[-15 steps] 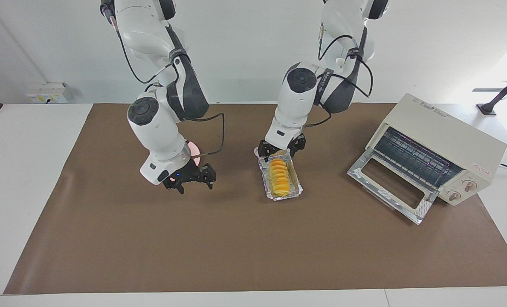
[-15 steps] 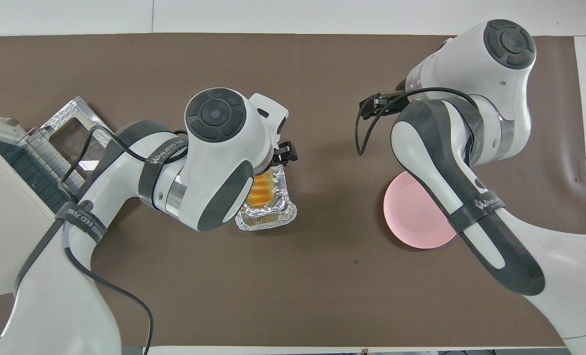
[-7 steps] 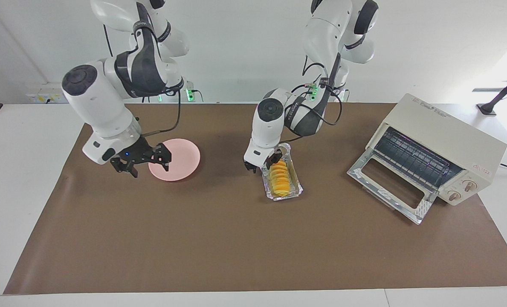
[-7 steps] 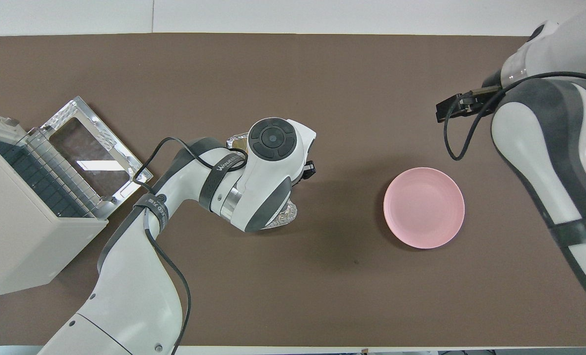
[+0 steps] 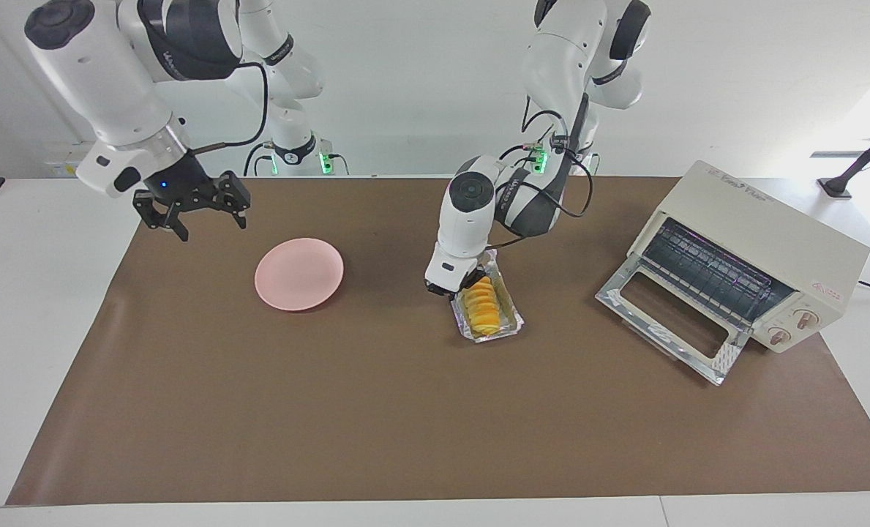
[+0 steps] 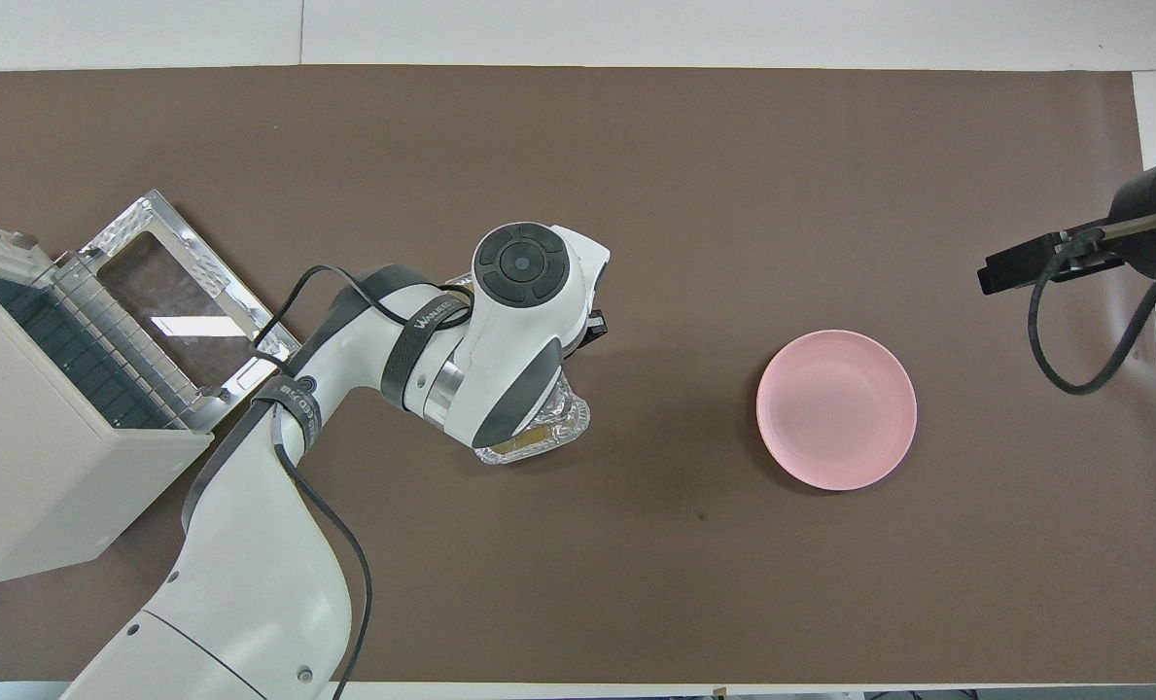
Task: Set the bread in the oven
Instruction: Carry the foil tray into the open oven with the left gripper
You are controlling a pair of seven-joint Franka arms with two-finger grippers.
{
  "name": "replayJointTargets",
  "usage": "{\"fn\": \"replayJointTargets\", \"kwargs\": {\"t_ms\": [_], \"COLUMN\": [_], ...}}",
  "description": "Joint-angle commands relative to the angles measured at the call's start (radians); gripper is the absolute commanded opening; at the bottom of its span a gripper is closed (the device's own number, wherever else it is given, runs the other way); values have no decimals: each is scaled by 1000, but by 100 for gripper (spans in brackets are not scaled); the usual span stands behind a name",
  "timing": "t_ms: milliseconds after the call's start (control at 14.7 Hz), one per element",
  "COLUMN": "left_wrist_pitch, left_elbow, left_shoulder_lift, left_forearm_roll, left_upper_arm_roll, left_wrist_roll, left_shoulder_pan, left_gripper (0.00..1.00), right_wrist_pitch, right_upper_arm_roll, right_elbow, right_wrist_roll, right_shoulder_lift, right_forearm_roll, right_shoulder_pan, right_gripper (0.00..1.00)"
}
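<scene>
The bread (image 5: 482,307), a row of yellow-orange slices, lies in a crinkled foil tray (image 5: 506,316) at mid-table. My left gripper (image 5: 455,285) is down at the tray's long side nearer the plate, closed on its rim. In the overhead view the left arm covers the gripper and most of the bread; the foil tray (image 6: 556,437) shows below the wrist. The cream oven (image 5: 771,241) stands at the left arm's end, its glass door (image 5: 661,322) dropped open; it also shows in the overhead view (image 6: 33,467). My right gripper (image 5: 189,208) is open and empty, raised over the mat's edge.
A round pink plate (image 5: 299,273) lies on the brown mat toward the right arm's end, also seen in the overhead view (image 6: 835,408). The right gripper (image 6: 1030,264) hangs past the plate, toward that end of the table.
The right arm has lifted away from the plate toward its own end of the table. The left gripper has closed in on the tray's rim, and the tray has turned slightly.
</scene>
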Motion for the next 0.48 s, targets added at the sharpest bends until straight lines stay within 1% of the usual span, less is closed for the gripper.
{"fn": "replayJointTargets", "kwargs": {"t_ms": [0, 136, 205, 409], "left_wrist_pitch": [-60, -138, -171, -244], "left_elbow": [32, 78, 101, 113], "left_shoulder_lift": [-2, -12, -24, -87], "left_forearm_roll": [-10, -31, -34, -21], "left_upper_arm_roll": [8, 9, 9, 9], "left_wrist_roll": [-25, -25, -25, -12], "left_shoulder_pan": [13, 77, 114, 292], "left_gripper": [0, 0, 0, 0], "right_wrist_pitch": [-72, -152, -158, -122], "right_upper_arm_roll": [7, 7, 7, 8], "right_elbow": [-27, -28, -32, -35], "right_wrist_roll": [-15, -9, -13, -16], "right_shoulder_lift": [-53, -86, -93, -98], "right_forearm_roll": [-12, -22, -34, -41], "right_shoulder_pan": [-21, -29, -39, -47], "right_gripper": [100, 100, 100, 100]}}
